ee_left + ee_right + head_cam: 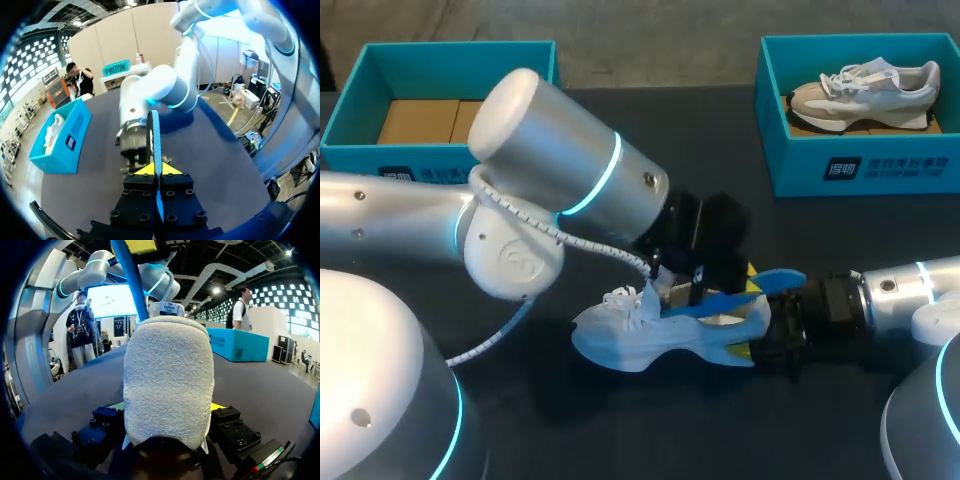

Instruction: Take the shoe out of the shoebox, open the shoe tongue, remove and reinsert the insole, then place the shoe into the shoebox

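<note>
Heel of the shoe (167,385) sits closest, filling the right wrist view between the fingers of my right gripper (169,409). Yellow tips show on both sides, pressed against the fabric, so I log it as clenched on the shoe.

Head view: the shoe is white, near the middle of the dark table (840,240), a little toward 5 o'clock, with toe to 9 o'clock and heel to 3 o'clock. I cannot tell whether it rests on the table or hangs just above it.

Blue insole (760,288) lies along the shoe's top, one end poking past the heel toward 3 o'clock. How much is inside the shoe, I cannot tell.

My left gripper (156,170) is above the shoe, its arm entering from 9 o'clock. The tips are closed tight on the thin insole, seen edge-on.

Left-hand box (360,150) at 10 o'clock holds brown cardboard (420,120). Right-hand box (865,165) at 1 o'clock holds a second shoe (865,90), grey and white.
</note>
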Controlling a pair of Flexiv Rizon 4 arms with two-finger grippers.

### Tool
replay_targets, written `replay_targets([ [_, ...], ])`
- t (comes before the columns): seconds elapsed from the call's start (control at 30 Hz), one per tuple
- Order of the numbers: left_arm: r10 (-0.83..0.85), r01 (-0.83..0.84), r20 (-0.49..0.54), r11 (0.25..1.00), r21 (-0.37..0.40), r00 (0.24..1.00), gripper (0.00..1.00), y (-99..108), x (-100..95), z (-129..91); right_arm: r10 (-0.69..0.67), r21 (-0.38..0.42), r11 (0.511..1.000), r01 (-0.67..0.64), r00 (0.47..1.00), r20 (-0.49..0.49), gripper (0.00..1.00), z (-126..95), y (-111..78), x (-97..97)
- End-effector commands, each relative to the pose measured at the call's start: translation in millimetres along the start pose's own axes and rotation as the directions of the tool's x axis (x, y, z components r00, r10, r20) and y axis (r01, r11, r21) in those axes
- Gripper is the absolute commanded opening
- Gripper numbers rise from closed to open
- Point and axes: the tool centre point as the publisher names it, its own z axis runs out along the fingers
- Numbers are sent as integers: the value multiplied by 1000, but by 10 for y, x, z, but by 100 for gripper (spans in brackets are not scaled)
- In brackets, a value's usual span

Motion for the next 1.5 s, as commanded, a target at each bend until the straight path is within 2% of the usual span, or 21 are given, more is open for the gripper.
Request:
replay_targets([
  [0.03,13,-13,-28,1000,13,1000,0,-188,29,-104,0,2,1000,0,1000,2,0,4,-9,25],
  [0.43,-22,36,-100,989,143,995,0,-615,121,-482,0,2,1000,0,1000,2,0,4,-9,25],
  [0.67,-39,53,-70,975,217,997,0,-832,132,-751,0,2,1000,0,1000,2,0,4,-9,25],
  [0.8,-44,59,-60,961,271,997,0,-982,125,-946,0,2,1000,0,1000,2,0,4,-9,25],
  [0.93,-48,91,-125,927,364,991,0,-1112,65,-1246,0,2,1000,0,1000,2,0,4,-9,25],
  [1.5,-48,91,-125,927,364,991,0,-1112,65,-1246,0,2,1000,0,1000,2,0,4,-9,25],
])
